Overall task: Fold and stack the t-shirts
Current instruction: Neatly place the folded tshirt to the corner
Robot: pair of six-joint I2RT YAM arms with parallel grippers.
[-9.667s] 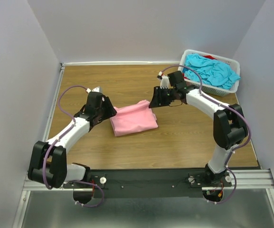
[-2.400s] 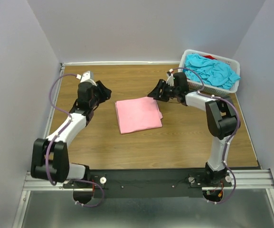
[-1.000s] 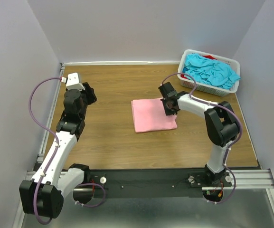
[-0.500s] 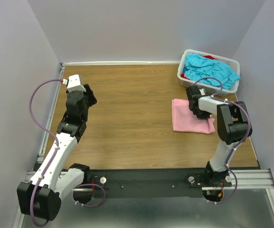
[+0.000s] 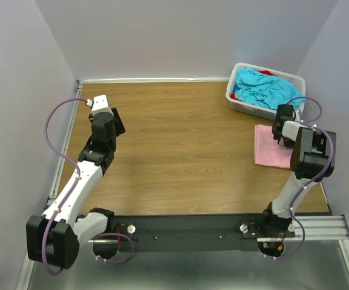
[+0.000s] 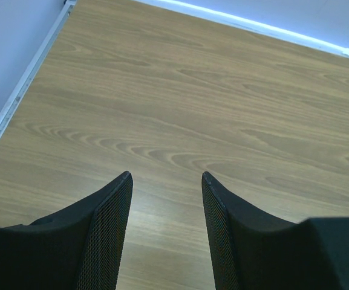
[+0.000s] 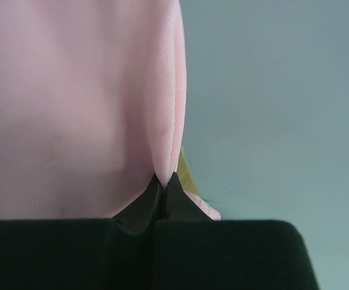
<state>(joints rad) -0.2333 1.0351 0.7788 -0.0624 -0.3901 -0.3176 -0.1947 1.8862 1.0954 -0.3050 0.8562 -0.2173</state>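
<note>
The folded light pink t-shirt (image 5: 270, 153) lies on the table at the far right, just in front of the basket. My right gripper (image 5: 281, 128) is shut on its edge; in the right wrist view the jaws (image 7: 163, 181) pinch a fold of the pink cloth (image 7: 77, 109). Turquoise t-shirts (image 5: 267, 89) with a bit of red (image 5: 265, 73) lie heaped in the white basket (image 5: 242, 107). My left gripper (image 5: 115, 121) is open and empty over the bare wood at the left; its fingers (image 6: 110, 226) show only the table between them.
The white slotted basket stands at the back right corner. The grey right wall (image 5: 343, 121) is close to the pink shirt. A metal rail (image 5: 65, 145) runs along the table's left edge.
My right gripper has dragged the pink t-shirt from the table's middle to the far right, beside the basket. My left arm has drawn back to the left.
</note>
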